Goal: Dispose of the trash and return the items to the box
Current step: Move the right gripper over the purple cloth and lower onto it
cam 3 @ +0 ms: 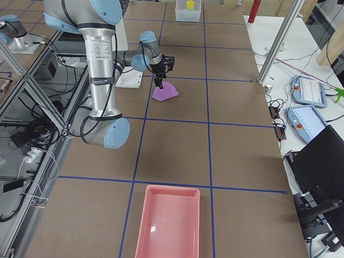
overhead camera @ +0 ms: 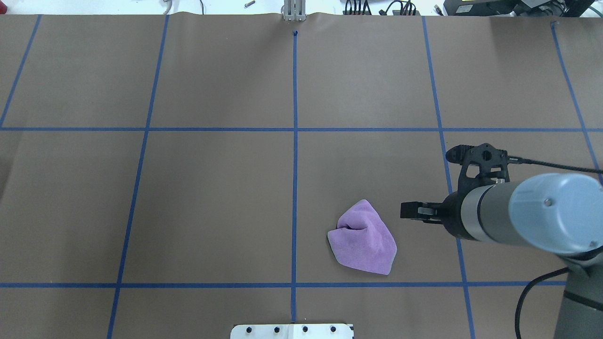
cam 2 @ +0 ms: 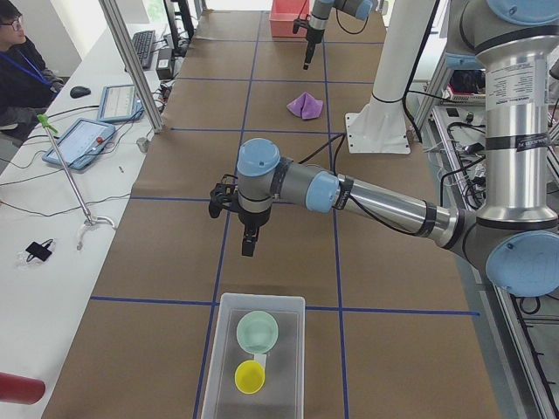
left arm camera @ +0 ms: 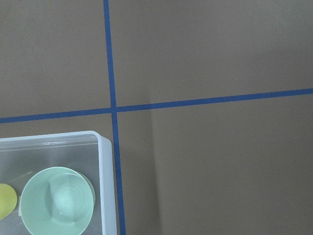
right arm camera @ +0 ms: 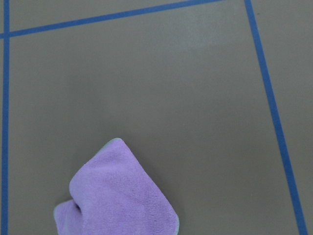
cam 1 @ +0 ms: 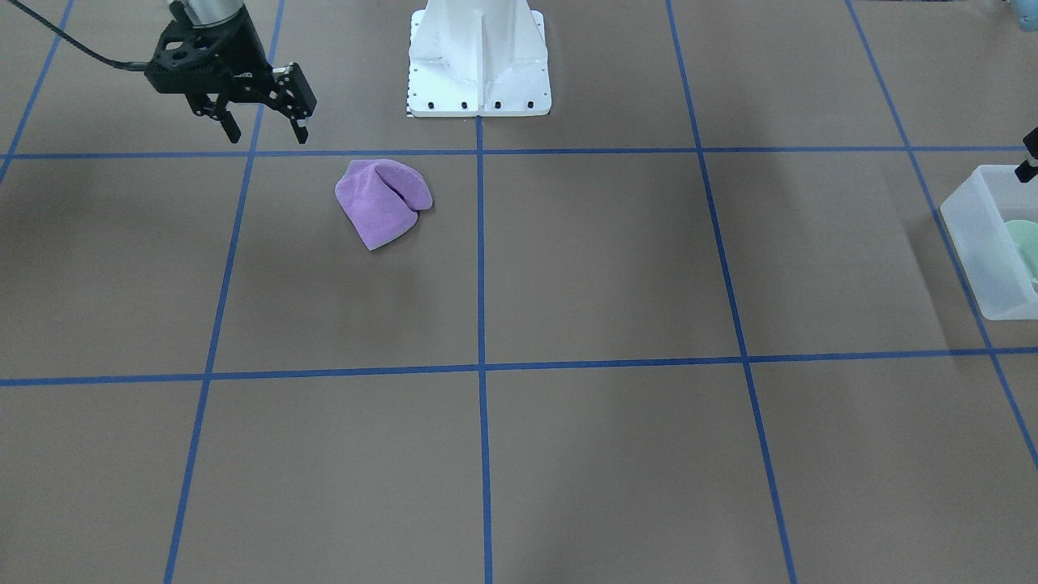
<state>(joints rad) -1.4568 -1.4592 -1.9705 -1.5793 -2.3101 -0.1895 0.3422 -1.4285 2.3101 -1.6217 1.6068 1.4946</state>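
The purple cloth (cam 1: 383,201) lies crumpled on the brown table, also in the overhead view (overhead camera: 362,238) and the right wrist view (right arm camera: 117,196). My right gripper (cam 1: 268,134) is open and empty, above the table beside the cloth and apart from it. The frosted-white box (cam 1: 973,243) stands at the table's left end. It holds the mint-green bowl (left arm camera: 57,200) and a yellow cup (cam 2: 250,376). My left gripper (cam 2: 249,240) hovers beside the box, holding nothing that I can see. I cannot tell whether it is open or shut.
A pink tray (cam 3: 169,220) stands at the table's right end. The white robot base (cam 1: 478,61) sits at the near-robot edge. An operator (cam 2: 22,65) sits at a side desk with tablets. Blue tape lines grid the brown table.
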